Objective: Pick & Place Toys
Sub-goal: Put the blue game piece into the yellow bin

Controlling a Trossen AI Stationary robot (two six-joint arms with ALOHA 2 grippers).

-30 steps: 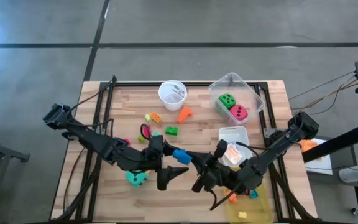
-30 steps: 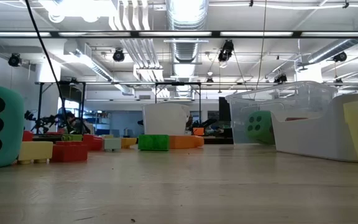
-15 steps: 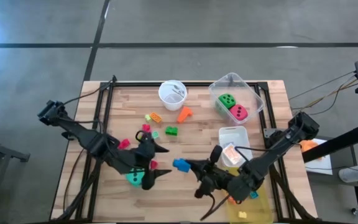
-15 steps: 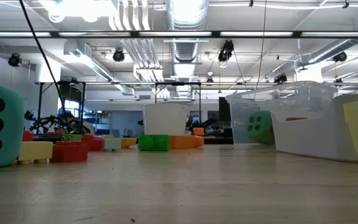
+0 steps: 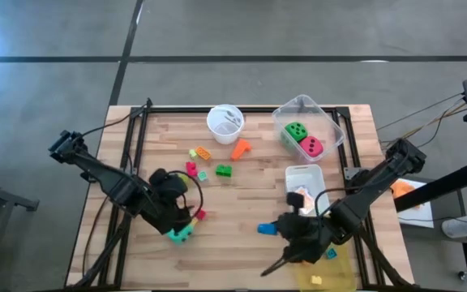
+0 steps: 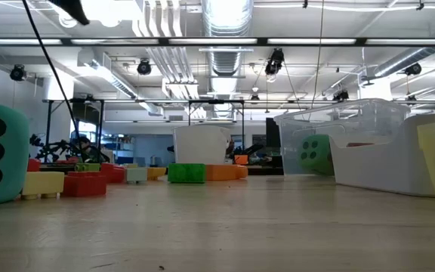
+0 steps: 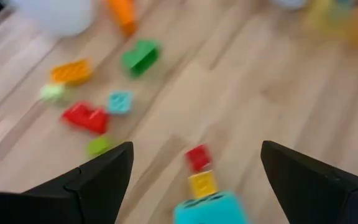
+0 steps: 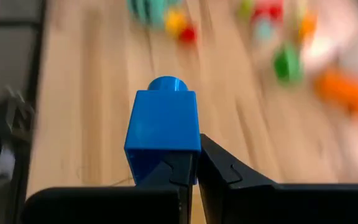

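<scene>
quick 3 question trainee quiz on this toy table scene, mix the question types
1. True or false: the right gripper is shut on the blue block.
2. Which dice lie in the clear bin? A) green and red-pink B) teal and green C) none
3. Fill in: the left gripper, fingers open, is above the ____ die.

Key: 1 true; 2 A; 3 teal.

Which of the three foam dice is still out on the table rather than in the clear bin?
The teal die, lying beside the left gripper. The green die and the red-pink die both sit inside the clear bin.
</scene>
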